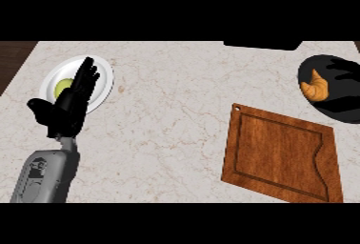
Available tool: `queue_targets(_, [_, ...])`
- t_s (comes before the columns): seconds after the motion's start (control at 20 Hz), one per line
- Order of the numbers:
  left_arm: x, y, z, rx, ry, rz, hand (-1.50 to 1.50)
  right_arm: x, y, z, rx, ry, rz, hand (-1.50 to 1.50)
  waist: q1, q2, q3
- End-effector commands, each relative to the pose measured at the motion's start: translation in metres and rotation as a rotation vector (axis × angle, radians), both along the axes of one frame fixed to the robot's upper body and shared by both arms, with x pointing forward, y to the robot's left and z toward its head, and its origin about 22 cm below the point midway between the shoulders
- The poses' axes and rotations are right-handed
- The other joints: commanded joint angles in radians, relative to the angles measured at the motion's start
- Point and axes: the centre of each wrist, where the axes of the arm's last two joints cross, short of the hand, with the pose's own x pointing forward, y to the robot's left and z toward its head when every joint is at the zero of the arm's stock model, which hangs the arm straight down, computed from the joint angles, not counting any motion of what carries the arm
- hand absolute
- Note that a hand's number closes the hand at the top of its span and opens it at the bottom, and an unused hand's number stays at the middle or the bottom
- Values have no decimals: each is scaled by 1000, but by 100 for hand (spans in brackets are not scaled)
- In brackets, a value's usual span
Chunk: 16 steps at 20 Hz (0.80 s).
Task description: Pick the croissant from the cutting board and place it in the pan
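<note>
The golden croissant (316, 86) lies in the black pan (313, 66) at the counter's far right. The brown wooden cutting board (281, 152) sits in front of the pan with nothing on it. My right hand (346, 71) shows only partly at the right edge, black against the pan. Its fingers are spread above and below the croissant and do not touch it. My left hand (67, 107) stays open at the left with its fingers pointing up, resting over a white plate's edge.
The white plate (102, 81) at the far left holds a yellow-green item (62, 86), partly hidden by my left hand. A dark object (262, 45) sits at the counter's far edge. The counter's left edge (15, 71) runs past the plate.
</note>
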Motion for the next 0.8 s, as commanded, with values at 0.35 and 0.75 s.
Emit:
queue_targets(0.35, [-3, 8, -7, 5, 13, 41, 0, -19, -30, 1, 280, -290, -20, -150, -39, -9, 1])
queue_targets(0.75, [-19, 16, -10, -5, 22, 61, 0, -71, -86, 2, 527, -252, 118, -150, -66, -34, -4])
